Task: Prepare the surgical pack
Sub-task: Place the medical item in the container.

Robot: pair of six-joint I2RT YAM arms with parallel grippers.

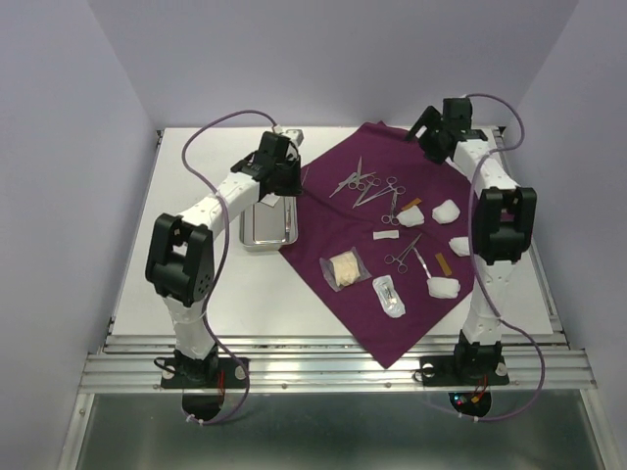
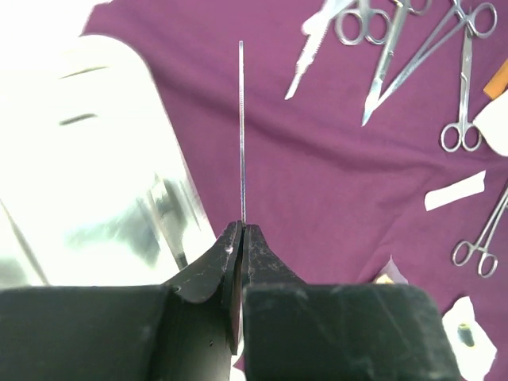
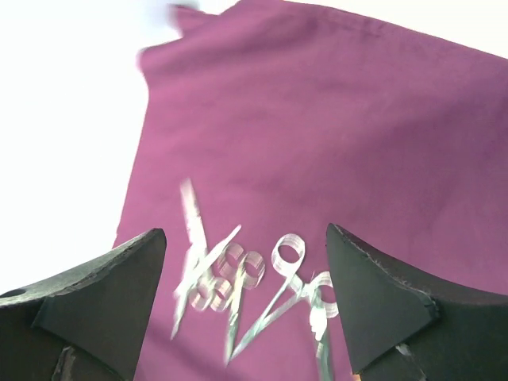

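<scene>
The plum-purple cloth (image 1: 328, 201) lies spread as a diamond, with the steel tray (image 1: 269, 233) at its left edge. My left gripper (image 2: 242, 226) is shut on a thin steel instrument (image 2: 241, 127) that points straight out over the cloth (image 2: 317, 190), beside the tray (image 2: 95, 175). Scissors and forceps (image 1: 367, 186) lie on the far part of the cloth. White gauze pads (image 1: 446, 211) and clear packets (image 1: 345, 271) sit nearer. My right gripper (image 3: 246, 232) hangs open and empty over the far corner, with the blurred scissors and forceps (image 3: 238, 278) below it.
More forceps (image 1: 404, 255) and a second packet (image 1: 389, 296) lie on the near half of the cloth. Further gauze pads (image 1: 441, 286) sit near the right arm. Bare white table (image 1: 196, 157) lies left of the tray. Grey walls close in the sides and back.
</scene>
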